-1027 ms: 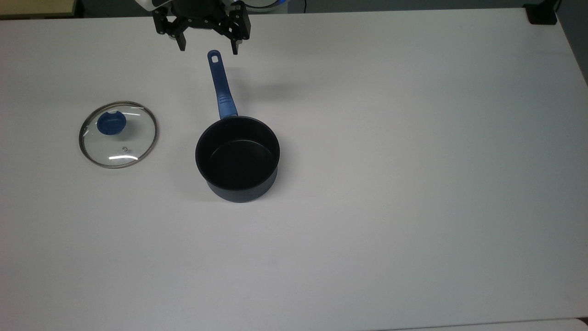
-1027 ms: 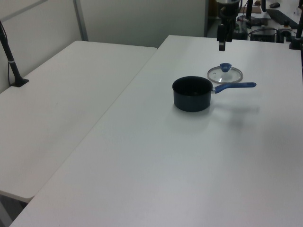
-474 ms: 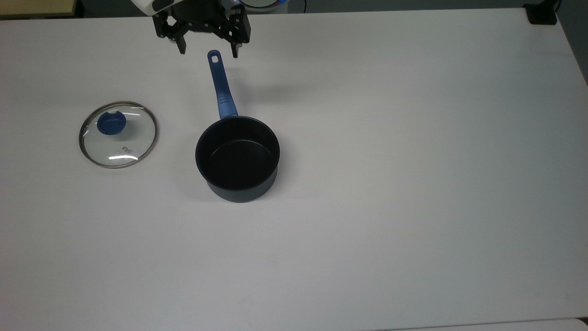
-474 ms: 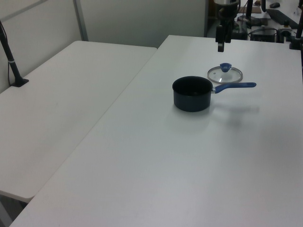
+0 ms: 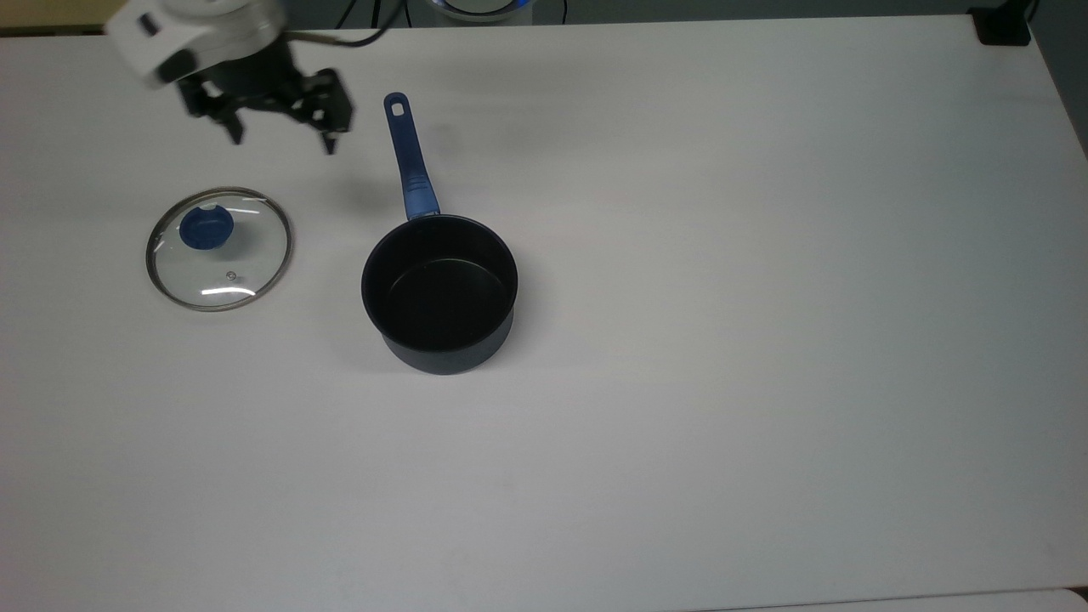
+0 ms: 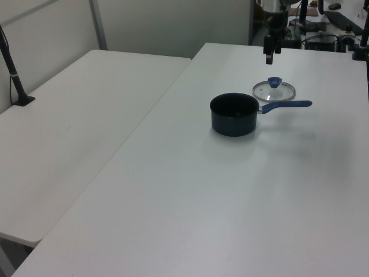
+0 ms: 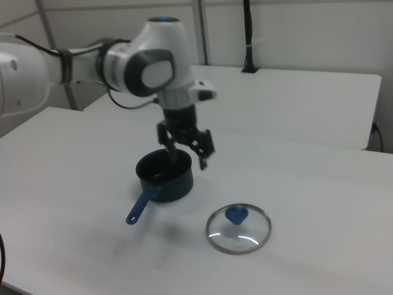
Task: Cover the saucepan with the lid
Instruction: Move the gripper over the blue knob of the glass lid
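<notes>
At the far left of the table in the top view, the gripper (image 5: pixel 280 136) hangs above bare tabletop, fingers spread wide, nothing held. It sits between the lid (image 5: pixel 218 248) and the end of the saucepan (image 5: pixel 439 293) handle, a bit farther back than the lid. In the right view gripper (image 7: pixel 185 155) is well up in the air, in front of the pan (image 7: pixel 164 175), lid (image 7: pixel 238 228) lower right, clear of it.

Lid lies flat on the table, blue knob (image 5: pixel 206 228) up, off-centre toward the far side as the top view shows it, steam vent near the middle. Saucepan stands upright to the lid's right in the top view, well apart, not touching; handle (image 5: pixel 409 161) runs away toward the far edge. Pan empty, black inside.

Step in hand, prob: approach to the lid knob. To do it well: centre fingers over the knob, not the glass, come straight down w/ jaws wide enough to straddle it, close on the knob sides. Knob looks small and round so an off-centre grip could slip or tip the lid; glass + thin metal rim will slide on the smooth top if nudged. Then lift level, carry right over the pan mouth, keep clear of the handle, lower flat so rim seats.

Surface: plain white table (image 5: pixel 765 340), matte, nothing else on it. Left view: second white table (image 6: pixel 75 127) butted alongside, pale wall panels behind, black post (image 6: pixel 14 75) w/ cable at far left, some equipment at the far end
</notes>
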